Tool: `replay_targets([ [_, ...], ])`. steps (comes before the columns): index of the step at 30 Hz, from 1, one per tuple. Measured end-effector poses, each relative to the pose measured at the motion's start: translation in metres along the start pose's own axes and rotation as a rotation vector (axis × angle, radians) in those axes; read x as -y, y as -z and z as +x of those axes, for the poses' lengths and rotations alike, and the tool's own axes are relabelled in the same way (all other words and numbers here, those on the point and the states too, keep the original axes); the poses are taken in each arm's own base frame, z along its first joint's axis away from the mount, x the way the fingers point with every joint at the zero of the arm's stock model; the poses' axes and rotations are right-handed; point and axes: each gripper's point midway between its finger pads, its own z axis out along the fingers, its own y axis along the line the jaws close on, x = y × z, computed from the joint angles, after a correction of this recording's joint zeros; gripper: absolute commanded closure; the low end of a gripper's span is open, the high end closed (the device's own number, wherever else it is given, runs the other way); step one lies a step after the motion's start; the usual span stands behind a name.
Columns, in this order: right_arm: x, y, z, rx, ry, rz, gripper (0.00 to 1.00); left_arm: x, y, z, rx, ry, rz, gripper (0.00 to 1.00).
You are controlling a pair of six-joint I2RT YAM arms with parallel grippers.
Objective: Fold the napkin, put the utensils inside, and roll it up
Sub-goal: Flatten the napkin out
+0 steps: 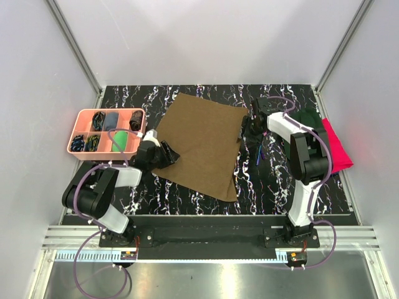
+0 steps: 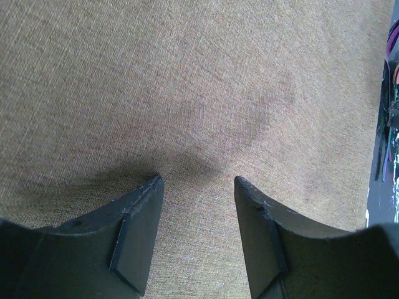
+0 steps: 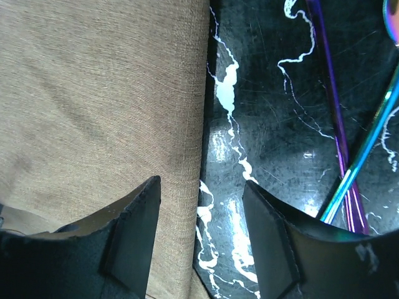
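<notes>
Napkin (image 1: pixel 202 144): lay flat and unfolded at the middle of the counter (image 1: pixel 280 180), set at a slant to the counter's edges. Utensils (image 3: pixel 340 131): on bare counter just right of the napkin's right edge, not touching the cloth.

Top view showed the utensils only as a thin blue-purple sliver beside the right arm. Right wrist view resolved them: a purple handle and a blue-green handle crossing each other, with a pinkish bit at the upper right corner, too cropped to identify.

Left tool (image 2: pixel 198 187): jaws spread, holding nothing, low over the napkin's left part; a shadow on the cloth just ahead of the tips. Contact with the cloth could not be judged. Top view put it at the napkin's left corner.

Right tool (image 3: pixel 201 187): jaws spread, empty, straddling the napkin's right edge, one finger over cloth and the other over counter.

Top view only: pink tray (image 1: pixel 78 134) with compartments at far left; red cloth (image 1: pixel 336 149) and dark green cloth (image 1: pixel 308 117) at far right.
</notes>
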Motion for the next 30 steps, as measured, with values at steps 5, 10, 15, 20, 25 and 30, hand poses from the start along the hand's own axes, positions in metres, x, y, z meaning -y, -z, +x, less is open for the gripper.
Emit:
replay_targets([
  [5,0.002,-0.013,0.003,-0.021,-0.013,0.0,0.4,0.0,-0.004,-0.003,-0.002,-0.008,-0.003,0.44],
  [10,-0.008,-0.03,-0.009,-0.026,-0.023,-0.036,0.99,0.0,-0.003,-0.003,-0.003,-0.013,-0.001,0.44],
  [15,-0.019,-0.031,-0.021,-0.031,-0.016,-0.06,1.0,-0.007,-0.002,-0.009,0.006,0.0,-0.008,0.44],
  [20,-0.029,0.016,-0.045,0.07,0.011,-0.04,0.64,-0.012,-0.001,-0.013,0.013,0.013,-0.006,0.44],
  [25,-0.041,0.105,-0.078,0.299,0.048,-0.045,0.55,-0.013,-0.001,-0.013,0.012,0.016,-0.005,0.44],
  [30,-0.033,0.105,-0.08,0.311,0.041,-0.028,0.51,-0.013,-0.001,-0.013,0.011,0.017,-0.004,0.44],
])
